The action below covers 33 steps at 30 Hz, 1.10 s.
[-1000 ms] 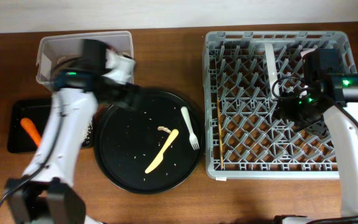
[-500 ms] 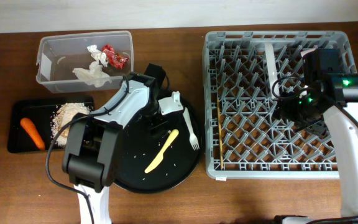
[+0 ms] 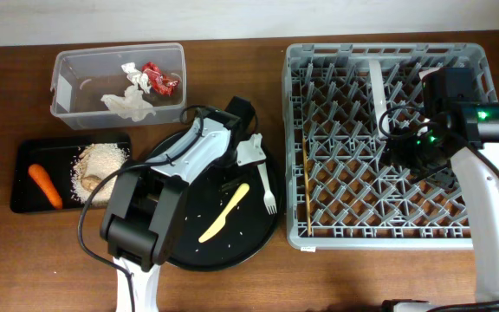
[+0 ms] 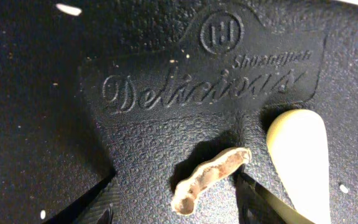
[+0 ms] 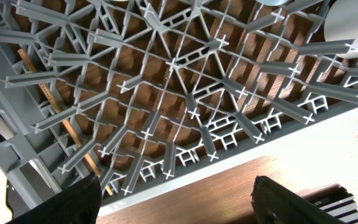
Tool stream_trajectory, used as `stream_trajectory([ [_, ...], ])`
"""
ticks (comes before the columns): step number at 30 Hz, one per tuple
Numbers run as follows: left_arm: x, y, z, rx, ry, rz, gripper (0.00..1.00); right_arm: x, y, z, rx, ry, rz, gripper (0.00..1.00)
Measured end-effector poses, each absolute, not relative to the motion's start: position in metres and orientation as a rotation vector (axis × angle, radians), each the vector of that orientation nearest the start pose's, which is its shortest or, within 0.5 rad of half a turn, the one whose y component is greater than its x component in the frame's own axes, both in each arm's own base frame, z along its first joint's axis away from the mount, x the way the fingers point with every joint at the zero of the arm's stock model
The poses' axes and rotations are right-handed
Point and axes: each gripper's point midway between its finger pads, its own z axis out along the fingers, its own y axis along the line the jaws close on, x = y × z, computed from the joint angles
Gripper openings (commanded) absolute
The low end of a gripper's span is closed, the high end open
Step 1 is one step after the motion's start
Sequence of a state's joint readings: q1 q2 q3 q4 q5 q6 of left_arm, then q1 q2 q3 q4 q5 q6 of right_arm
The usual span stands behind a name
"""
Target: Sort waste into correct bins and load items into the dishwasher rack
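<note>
Now that my left fingers (image 4: 263, 202) have shifted rightward over the round tray (image 3: 245, 238), they stand spread, small brown lump (image 4: 210, 177) between them, seemingly untouched.

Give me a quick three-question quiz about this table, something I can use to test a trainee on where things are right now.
1. True or false: the orange carrot lies in the shallow black tray.
2. In the left wrist view, what lies between the fingers of the left gripper? A) white fork B) small brown lump C) red wrapper
3. Fill in: the thin wooden chopsticks lie in the ____.

Key: 1 true; 2 B; 3 dishwasher rack.
</note>
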<state>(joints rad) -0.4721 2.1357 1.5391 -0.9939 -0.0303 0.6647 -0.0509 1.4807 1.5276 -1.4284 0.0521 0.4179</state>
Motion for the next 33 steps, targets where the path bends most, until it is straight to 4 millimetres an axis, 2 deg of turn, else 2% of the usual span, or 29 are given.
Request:
stream_trajectory([
  [2,0.352,-0.173,0.003,1.637,2.709,0.054,0.41,0.284,-0.023,0.207,0.692,2.863,-0.024,0.81],
  [5,0.349,-0.175,0.003,1.615,2.733,0.065,0.22,0.284,-0.023,0.207,0.693,2.863,-0.025,0.81],
  [8,0.345,-0.176,0.003,1.620,2.743,0.063,0.09,0.284,-0.023,0.207,0.691,2.863,-0.025,0.81],
  [11,0.345,-0.176,0.003,1.620,2.745,0.065,0.01,0.284,-0.023,0.207,0.692,2.863,-0.025,0.81],
  [16,0.342,-0.171,0.007,1.598,2.799,0.097,0.01,0.284,-0.023,0.207,0.693,2.862,-0.025,0.81],
  [19,0.347,-0.161,0.015,1.487,2.882,0.104,0.01,0.284,-0.023,0.207,0.693,2.862,-0.024,0.81],
  [21,0.353,-0.140,0.020,1.342,2.962,0.102,0.01,0.284,-0.023,0.207,0.692,2.862,-0.025,0.81],
  [22,0.357,-0.126,0.037,1.237,2.982,0.102,0.01,0.284,-0.023,0.207,0.692,2.862,-0.025,0.81],
  [25,0.358,-0.101,0.086,1.057,2.963,0.101,0.01,0.284,-0.024,0.207,0.691,2.861,-0.024,0.81],
  [26,0.362,-0.085,0.107,0.951,2.946,0.104,0.01,0.284,-0.024,0.207,0.692,2.861,-0.024,0.81],
  [27,0.364,-0.073,0.116,0.882,2.943,0.105,0.01,0.284,-0.024,0.207,0.691,2.861,-0.024,0.81],
  [28,0.368,-0.051,0.126,0.769,2.946,0.111,0.01,0.284,-0.024,0.207,0.691,2.861,-0.024,0.81],
  [30,0.372,-0.018,0.129,0.615,2.971,0.114,0.01,0.284,-0.024,0.207,0.692,2.861,-0.024,0.81],
  [31,0.374,0.014,0.129,0.468,2.992,0.123,0.01,0.284,-0.024,0.207,0.691,2.861,-0.025,0.81],
  [33,0.378,0.061,0.130,0.244,2.988,0.145,0.01,0.284,-0.024,0.207,0.691,2.861,-0.024,0.81],
])
